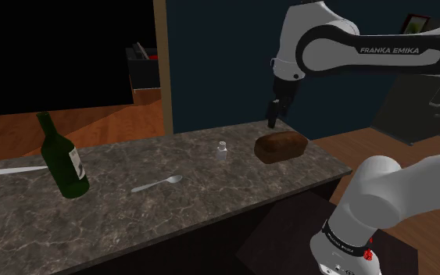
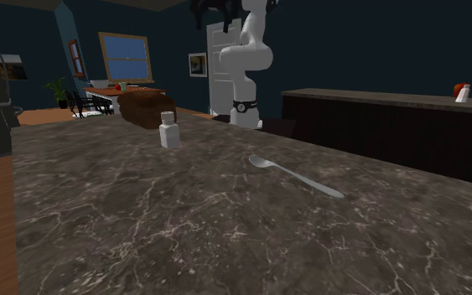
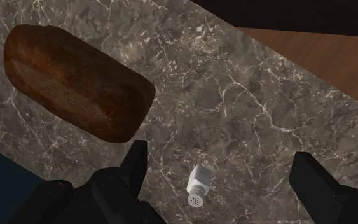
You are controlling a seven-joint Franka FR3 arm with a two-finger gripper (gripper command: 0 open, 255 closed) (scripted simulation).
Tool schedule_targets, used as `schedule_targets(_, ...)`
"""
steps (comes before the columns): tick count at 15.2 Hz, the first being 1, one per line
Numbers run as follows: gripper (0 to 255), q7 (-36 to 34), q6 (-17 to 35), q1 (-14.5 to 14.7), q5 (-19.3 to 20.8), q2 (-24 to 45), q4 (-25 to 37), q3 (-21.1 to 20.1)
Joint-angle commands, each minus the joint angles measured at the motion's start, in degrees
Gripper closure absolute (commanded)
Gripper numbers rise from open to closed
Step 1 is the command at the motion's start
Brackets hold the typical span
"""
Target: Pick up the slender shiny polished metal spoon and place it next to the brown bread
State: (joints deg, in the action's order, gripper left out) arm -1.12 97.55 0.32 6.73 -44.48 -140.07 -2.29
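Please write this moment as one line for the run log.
gripper: open, empty, above counter by bread | spoon: flat on counter, away from bread, untouched | shaker: below fingers, not held | phase: before pickup

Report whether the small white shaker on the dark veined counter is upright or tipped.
Upright: the small white shaker stands on its base, cap on top, near the brown loaf.

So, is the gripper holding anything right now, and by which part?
Nothing is held. The gripper hangs open above the countertop, and the spoon lies on it, away from the gripper.
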Motion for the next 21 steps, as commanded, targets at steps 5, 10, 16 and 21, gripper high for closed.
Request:
schedule_targets(5, 0, 3.5, 7.9, 1.8, -0.9, 6.8, -0.2, 1.3)
schedule_targets(10, 0, 8.4, 16.9, 4.3, -2.7, 16.3, 1.1, 2.5)
schedule_targets(16, 0, 15.0, 25.8, 7.3, -6.0, 28.2, 5.1, 3.3)
schedule_targets(21, 0, 21.1, 31.3, 9.6, -9.6, 38.1, 10.0, 3.2)
